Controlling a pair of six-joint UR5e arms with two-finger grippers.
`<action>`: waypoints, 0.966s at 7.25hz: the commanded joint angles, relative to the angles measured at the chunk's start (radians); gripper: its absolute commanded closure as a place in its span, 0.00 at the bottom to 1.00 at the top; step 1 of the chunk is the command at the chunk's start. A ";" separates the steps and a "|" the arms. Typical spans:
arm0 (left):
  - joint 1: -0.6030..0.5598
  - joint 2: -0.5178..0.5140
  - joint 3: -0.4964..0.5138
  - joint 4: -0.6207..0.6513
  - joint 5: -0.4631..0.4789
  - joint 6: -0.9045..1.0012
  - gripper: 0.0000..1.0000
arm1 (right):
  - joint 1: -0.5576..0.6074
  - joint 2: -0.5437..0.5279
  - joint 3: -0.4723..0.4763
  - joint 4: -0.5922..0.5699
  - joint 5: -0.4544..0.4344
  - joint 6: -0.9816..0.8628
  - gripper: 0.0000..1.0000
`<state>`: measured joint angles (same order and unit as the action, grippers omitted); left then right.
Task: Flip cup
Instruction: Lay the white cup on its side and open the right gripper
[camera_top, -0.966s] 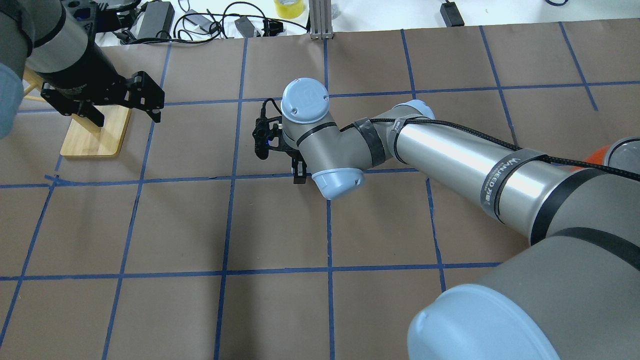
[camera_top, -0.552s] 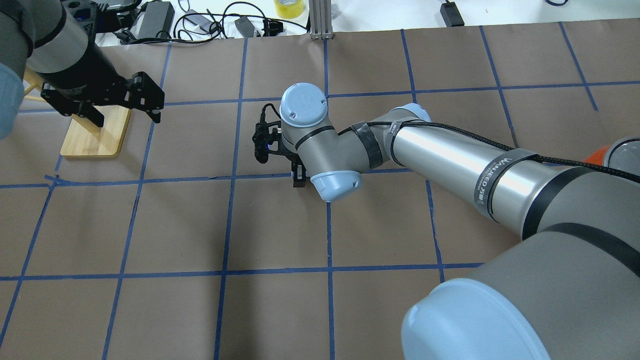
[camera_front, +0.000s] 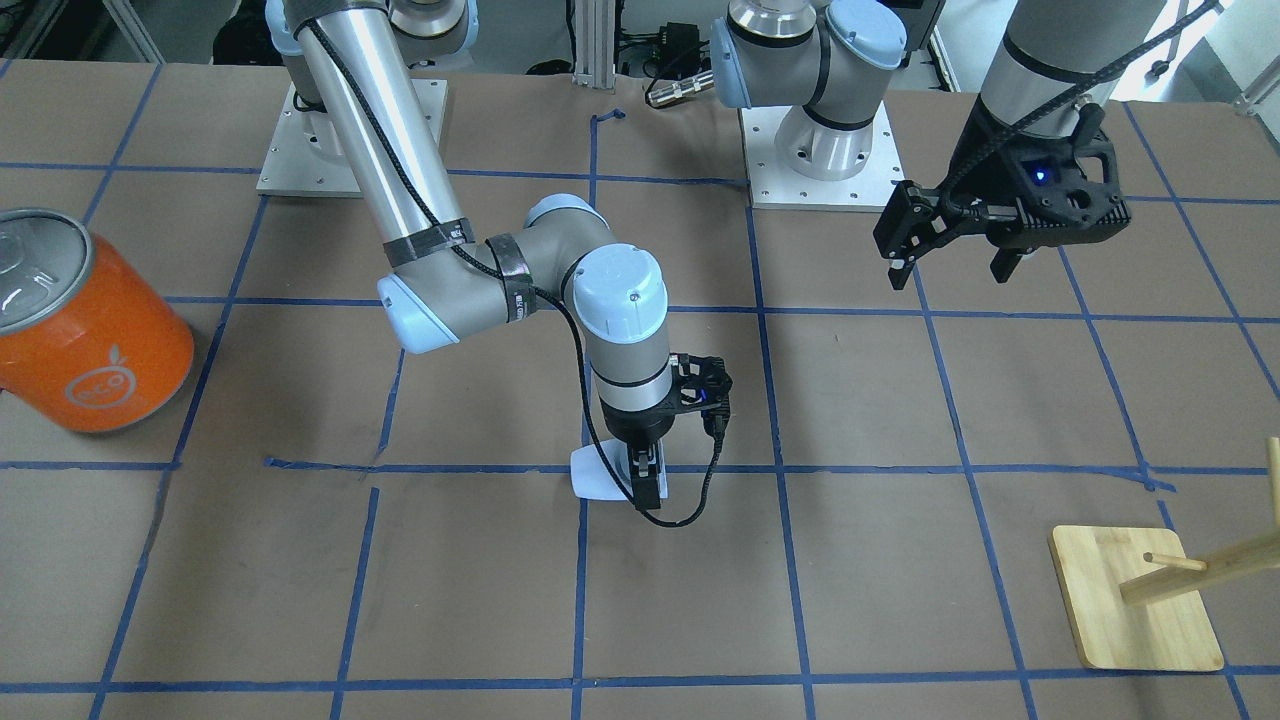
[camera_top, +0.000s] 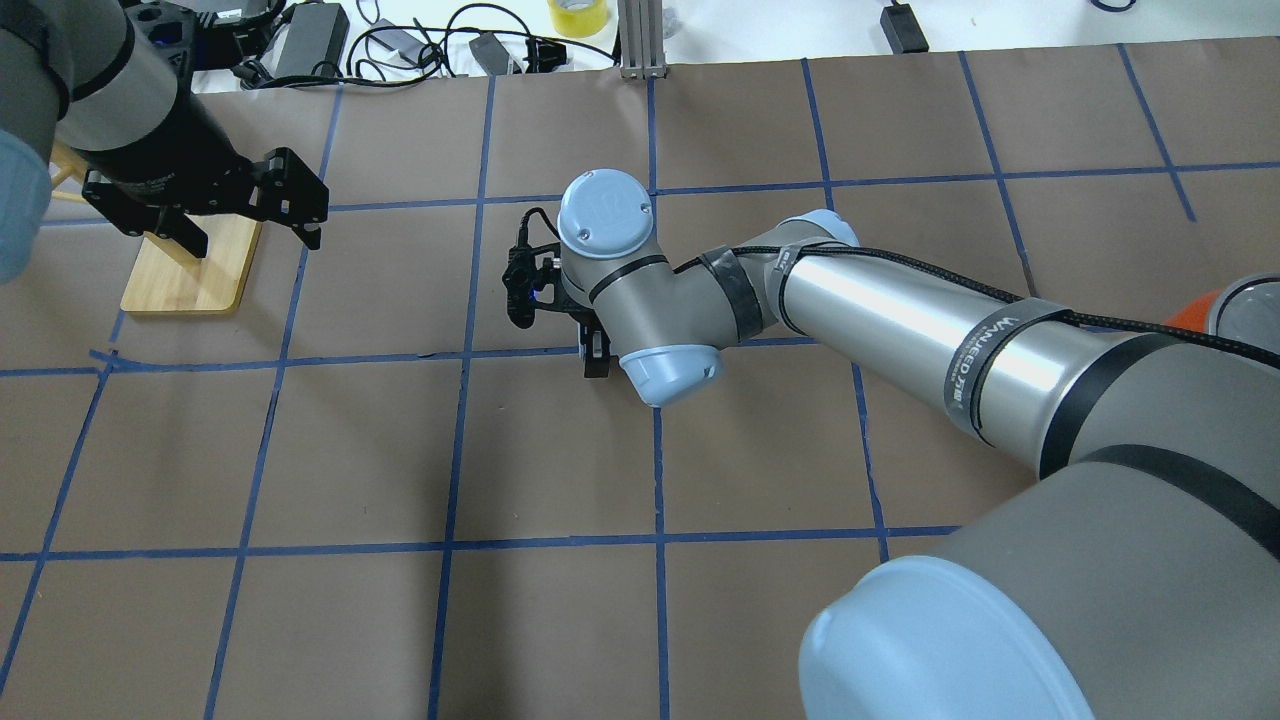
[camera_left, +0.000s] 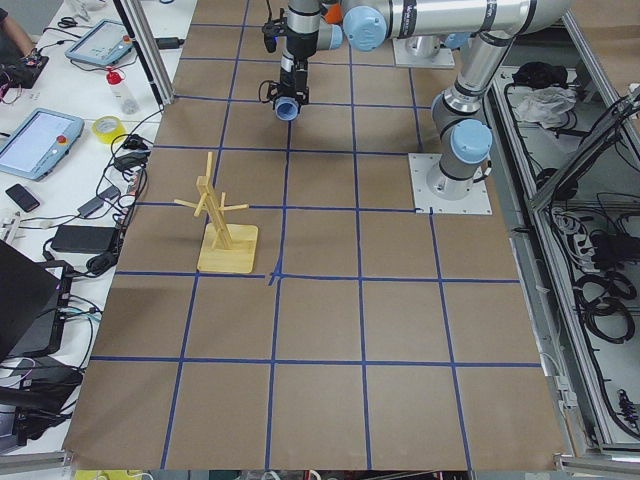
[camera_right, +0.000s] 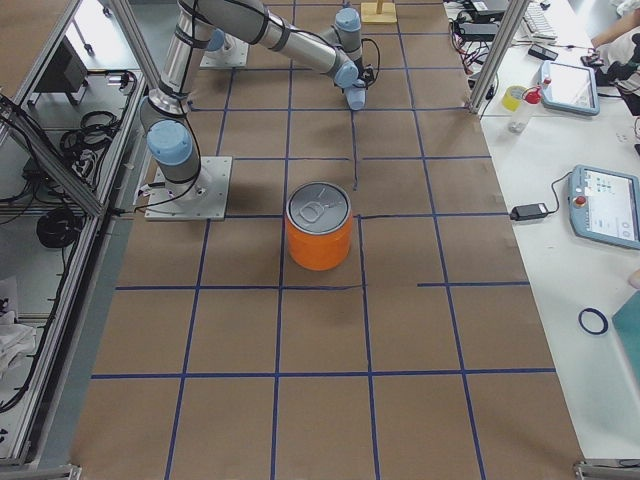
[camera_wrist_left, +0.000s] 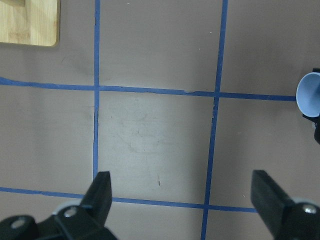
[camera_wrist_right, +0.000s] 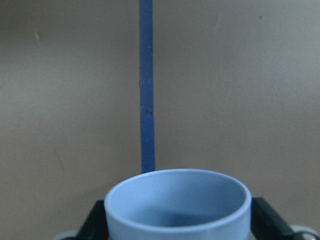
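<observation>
Right wrist-mounted view: closest to us, the cup (camera_wrist_right: 177, 192) lies on its side in the right gripper (camera_wrist_right: 180, 222). Its mouth faces the lens and a black finger shows at each flank, but the jaws are opening, not clamped on its wall. It is low over the table, and we cannot tell whether it touches.

We read it as thin, smooth moulded plastic, pale lavender-blue outside and darker within, tapered, with a rounded rim. It looks light and fairly stiff but slick, so a gentle squeeze across the wall below the rim seems safest to us.

Beyond the rim a blue tape line (camera_wrist_right: 146, 100) crosses matte brown paper (camera_wrist_right: 240, 75). Farther off, the cup is well apart from the wooden rack (camera_front: 1130, 615), a flat pale base with a pegged post. The left gripper (camera_wrist_left: 182, 196) hangs near that rack, jaws wide and empty. Farthest from the rack stands the glossy, silver-lidded orange can (camera_front: 95, 350).
</observation>
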<state>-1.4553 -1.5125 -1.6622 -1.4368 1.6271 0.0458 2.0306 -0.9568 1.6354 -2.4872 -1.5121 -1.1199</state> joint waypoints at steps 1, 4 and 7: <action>0.000 0.000 -0.001 -0.001 -0.001 0.002 0.00 | 0.002 -0.023 -0.002 -0.004 0.001 -0.012 0.00; 0.001 -0.008 -0.001 -0.004 -0.007 0.006 0.00 | -0.015 -0.117 0.012 0.061 0.030 0.009 0.00; 0.001 -0.026 -0.036 -0.007 -0.033 0.049 0.00 | -0.117 -0.233 0.032 0.077 0.033 0.144 0.00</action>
<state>-1.4536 -1.5308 -1.6735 -1.4446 1.6063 0.0769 1.9563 -1.1457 1.6633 -2.4171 -1.4797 -1.0296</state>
